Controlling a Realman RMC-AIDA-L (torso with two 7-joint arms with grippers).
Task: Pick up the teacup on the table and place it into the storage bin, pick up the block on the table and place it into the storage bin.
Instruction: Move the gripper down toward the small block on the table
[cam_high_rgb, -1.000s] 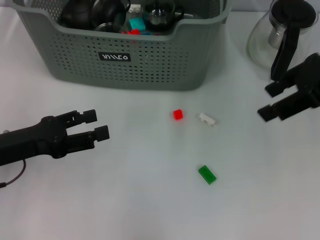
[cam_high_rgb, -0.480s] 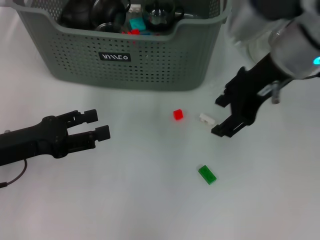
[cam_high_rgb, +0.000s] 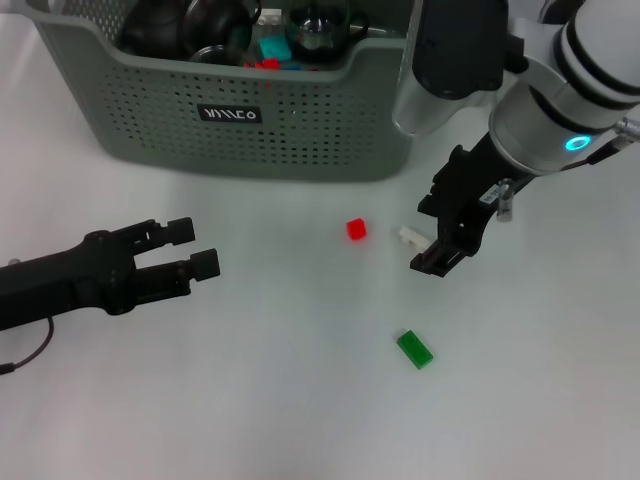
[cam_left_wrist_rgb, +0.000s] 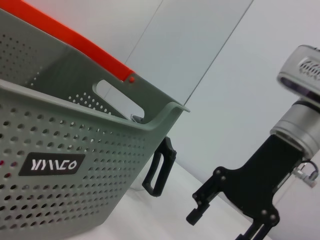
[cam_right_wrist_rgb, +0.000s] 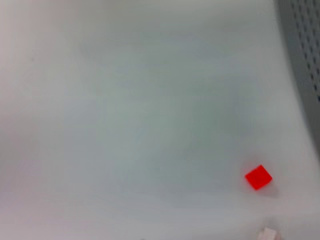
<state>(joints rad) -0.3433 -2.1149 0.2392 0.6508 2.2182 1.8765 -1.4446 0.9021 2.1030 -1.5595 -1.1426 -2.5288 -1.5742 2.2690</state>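
The grey-green storage bin (cam_high_rgb: 300, 130) stands at the back of the table, and its perforated wall also fills the left part of the left wrist view (cam_left_wrist_rgb: 75, 145). Dark teacups (cam_high_rgb: 215, 20) and a few blocks lie inside it; no teacup shows on the table. A red block (cam_high_rgb: 356, 229) (cam_right_wrist_rgb: 258, 177), a white block (cam_high_rgb: 407, 235) (cam_right_wrist_rgb: 268, 233) and a green block (cam_high_rgb: 415, 349) lie on the table. My right gripper (cam_high_rgb: 425, 237) (cam_left_wrist_rgb: 220, 227) hangs open just right of the white block, its fingers still well above the table. At the left my left gripper (cam_high_rgb: 195, 250) rests open, holding nothing.
The white table (cam_high_rgb: 250, 400) stretches in front of the blocks. Beside the bin's right corner a black teapot handle (cam_left_wrist_rgb: 160, 170) shows in the left wrist view. My right arm's white forearm (cam_high_rgb: 560, 90) reaches over the back right of the table.
My right arm has swung in from the far right, past the teapot, and come down toward the white block. The left arm and the blocks have not moved.
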